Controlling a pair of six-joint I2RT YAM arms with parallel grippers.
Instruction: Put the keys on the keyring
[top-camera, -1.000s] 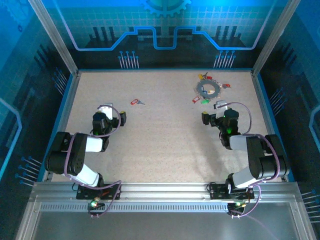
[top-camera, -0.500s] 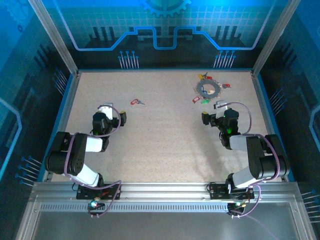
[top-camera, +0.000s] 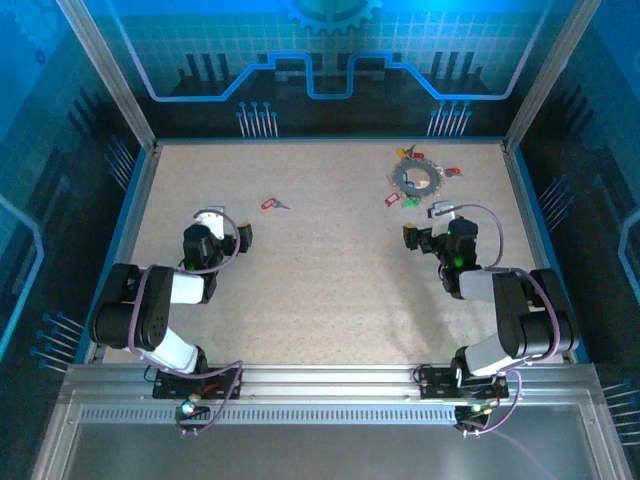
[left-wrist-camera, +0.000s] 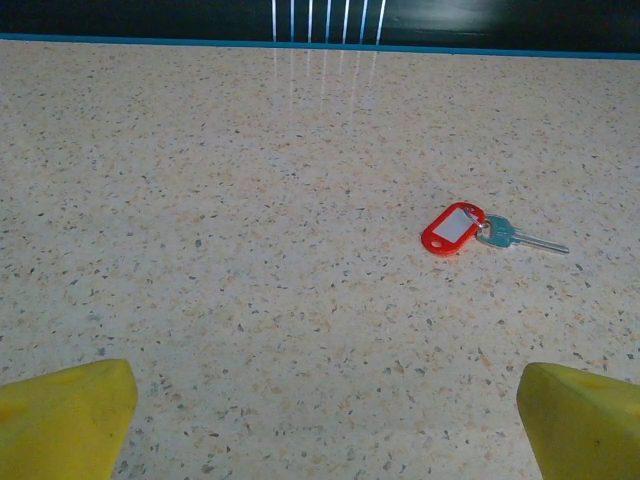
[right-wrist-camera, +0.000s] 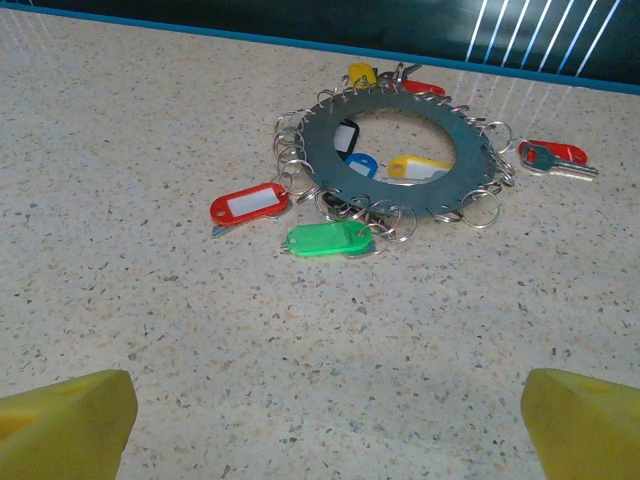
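Observation:
The dark grey keyring (right-wrist-camera: 400, 160) (top-camera: 416, 178) lies flat at the back right of the table, its rim lined with small wire loops. Several keys with coloured tags lie around and inside it: a red tag (right-wrist-camera: 248, 203), a green tag (right-wrist-camera: 328, 239), a yellow tag (right-wrist-camera: 420, 166), and another red tag (right-wrist-camera: 550, 153). One lone key with a red tag (left-wrist-camera: 455, 228) (top-camera: 271, 204) lies apart at centre left. My left gripper (top-camera: 222, 232) is open, short of the lone key. My right gripper (top-camera: 428, 224) is open, short of the keyring, nothing between its yellow fingertips (right-wrist-camera: 65, 420).
The speckled tabletop (top-camera: 320, 280) is bounded by a blue rim and metal frame posts (top-camera: 110, 75). Dark walls with white pin racks (top-camera: 255, 120) stand at the back. The arm bases are mounted on the rail (top-camera: 320, 385) at the near edge.

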